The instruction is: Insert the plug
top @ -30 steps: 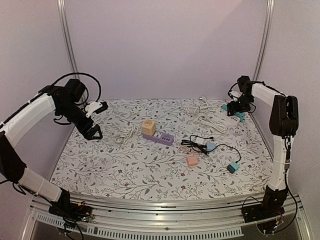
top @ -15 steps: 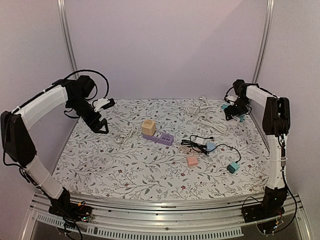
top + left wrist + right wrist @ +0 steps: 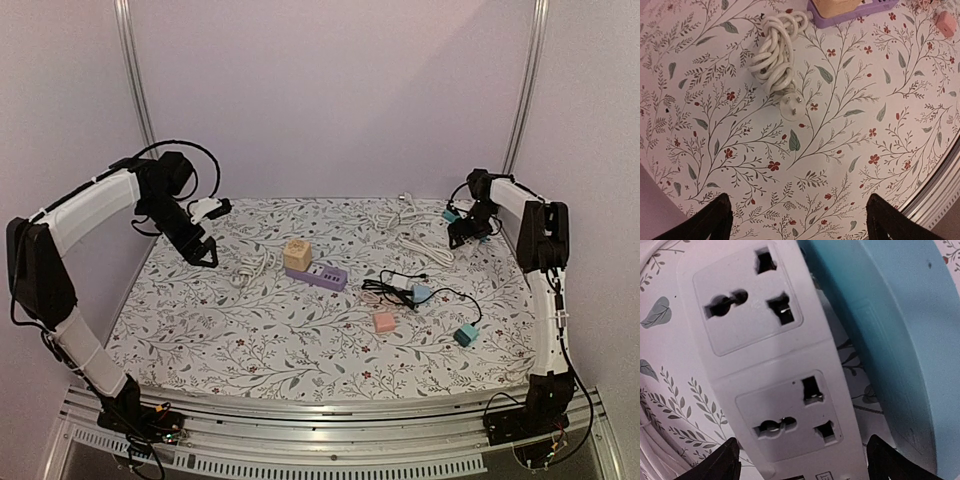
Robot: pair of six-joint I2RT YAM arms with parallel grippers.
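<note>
Nearest to me on the flowery table (image 3: pixel 250 350) there's a teal block (image 3: pixel 466 334) off to the right, then a pink cube (image 3: pixel 384 321), then a messy black cable (image 3: pixel 392 288). Mid-table sits the purple power strip (image 3: pixel 317 276) with a tan cube (image 3: pixel 297 254) on its left end. Just left of that is the coiled white cord (image 3: pixel 248 268), and the plug (image 3: pixel 792 106) lies flat on the cloth at the coil's end, prongs showing to the wrist cam. My left gripper (image 3: pixel 203 256) hangs beside it, jaws spread wide and holding nothing. Way at the far right, the right gripper (image 3: pixel 462 232) is spread apart too, right over a white power strip (image 3: pixel 770 365) with a teal adapter (image 3: pixel 900 340) just beside it.
</note>
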